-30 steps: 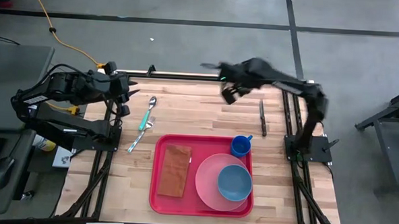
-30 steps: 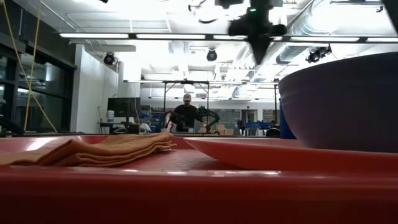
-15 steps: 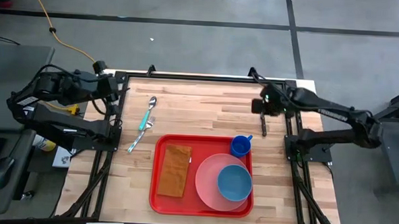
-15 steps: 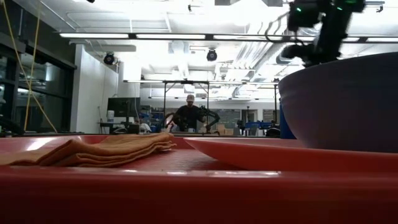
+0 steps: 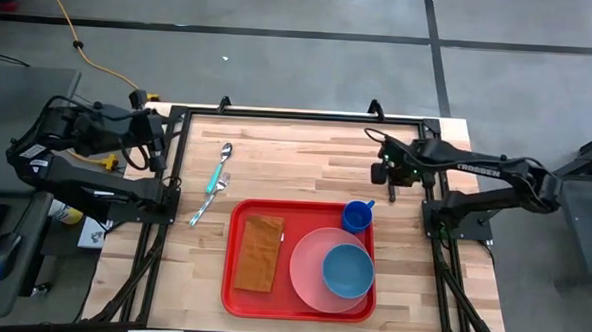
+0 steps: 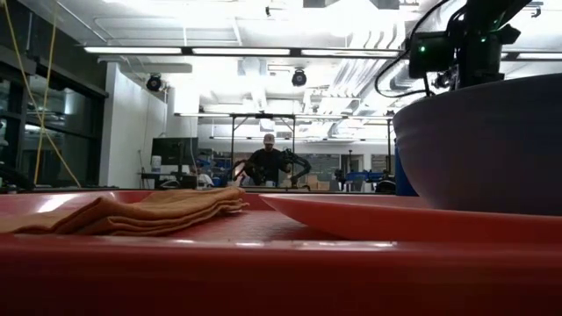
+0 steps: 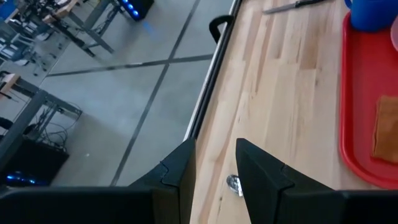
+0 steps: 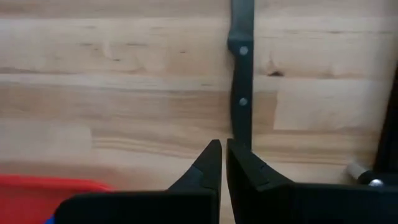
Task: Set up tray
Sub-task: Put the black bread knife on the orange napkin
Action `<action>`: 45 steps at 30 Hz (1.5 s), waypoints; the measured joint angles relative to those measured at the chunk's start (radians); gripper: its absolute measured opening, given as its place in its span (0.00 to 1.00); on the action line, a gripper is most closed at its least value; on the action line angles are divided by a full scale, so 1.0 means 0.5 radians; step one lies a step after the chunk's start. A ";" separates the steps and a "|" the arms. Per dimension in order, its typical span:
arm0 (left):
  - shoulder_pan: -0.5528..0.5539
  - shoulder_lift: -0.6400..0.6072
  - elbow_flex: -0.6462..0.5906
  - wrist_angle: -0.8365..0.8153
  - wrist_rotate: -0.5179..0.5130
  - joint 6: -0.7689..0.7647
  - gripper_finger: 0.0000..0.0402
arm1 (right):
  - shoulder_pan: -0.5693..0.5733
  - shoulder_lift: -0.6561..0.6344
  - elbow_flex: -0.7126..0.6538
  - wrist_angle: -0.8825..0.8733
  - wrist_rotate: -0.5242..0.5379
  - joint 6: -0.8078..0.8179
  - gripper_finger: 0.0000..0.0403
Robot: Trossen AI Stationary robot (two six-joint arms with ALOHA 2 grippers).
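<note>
Your right gripper (image 5: pixel 380 173) hangs low over the table at about 2 o'clock, arm stretched in from the right edge, fingers (image 8: pixel 211 163) pinched nearly together with nothing between them, right above the black knife (image 8: pixel 241 74). Left gripper (image 7: pixel 214 171) sits parked off the 10 o'clock edge, jaws slightly apart and empty. The tray (image 5: pixel 245 290) lies flat around 6 o'clock, long axis running 9 to 3.
</note>
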 joint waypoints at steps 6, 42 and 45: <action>0.000 0.001 0.000 -0.058 0.006 -0.001 0.36 | -0.093 0.116 0.001 0.108 -0.134 -0.271 0.09; 0.000 0.001 0.000 -0.059 0.125 -0.017 0.36 | -0.482 0.696 0.003 0.196 -0.159 -0.755 0.50; 0.000 0.001 0.000 -0.065 0.125 -0.016 0.36 | -0.482 0.742 0.003 0.227 -0.147 -0.753 0.50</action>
